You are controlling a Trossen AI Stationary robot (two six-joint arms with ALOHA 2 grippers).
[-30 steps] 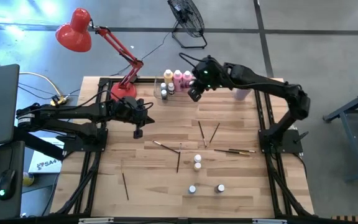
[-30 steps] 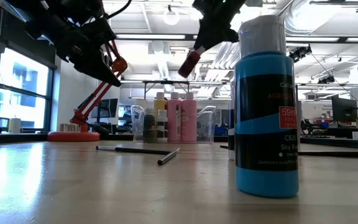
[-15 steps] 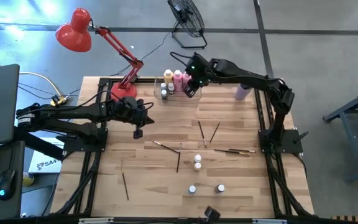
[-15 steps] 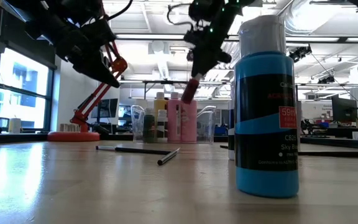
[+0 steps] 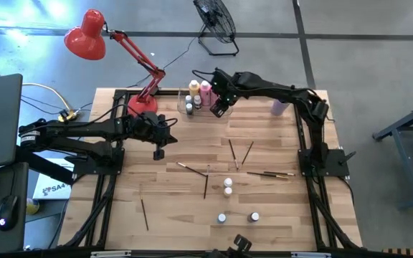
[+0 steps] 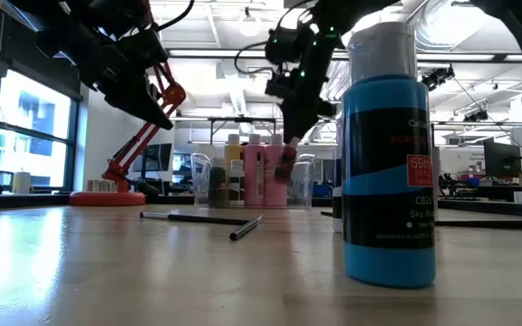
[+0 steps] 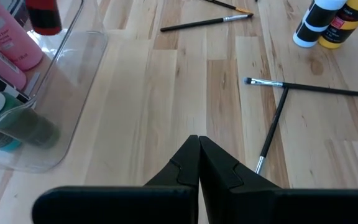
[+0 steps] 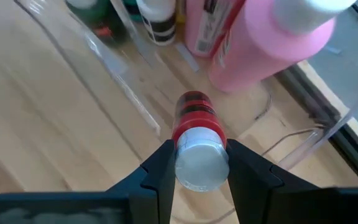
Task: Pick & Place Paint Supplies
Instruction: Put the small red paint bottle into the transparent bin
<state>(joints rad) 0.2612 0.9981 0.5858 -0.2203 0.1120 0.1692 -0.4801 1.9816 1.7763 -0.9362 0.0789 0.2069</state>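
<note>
My right gripper (image 5: 219,107) hangs over the right end of the clear bin (image 5: 201,109) at the table's far edge, shut on a tiny red bottle (image 8: 194,121) with a white cap. In the bin stand pink bottles (image 5: 206,90), a yellow-orange one (image 5: 193,87) and small bottles (image 5: 189,107). My left gripper (image 5: 159,153) hovers shut and empty left of the table's middle. Paintbrushes (image 5: 234,153) lie flat on the wood. Small white-capped bottles (image 5: 228,186) stand upright toward the near edge. My right gripper pinches the red bottle's white-capped top end (image 8: 201,165) between its two fingers. The fingers come steeply from above, slanting toward the bin. The bottle hangs below them, bottom end down and slightly tilted, lifted clear beside the pink bottles (image 6: 275,167).
A lilac cup (image 5: 279,107) stands at the far right. The red lamp's base (image 5: 140,104) sits at the far left beside the bin. A blue bottle (image 6: 390,154) stands close to the low camera. More brushes (image 5: 144,213) and bottles (image 5: 254,216) lie nearer the front.
My right gripper has come down toward the bin and tipped more steeply downward, carrying the red bottle from well above the pink bottles to the level of their tops.
</note>
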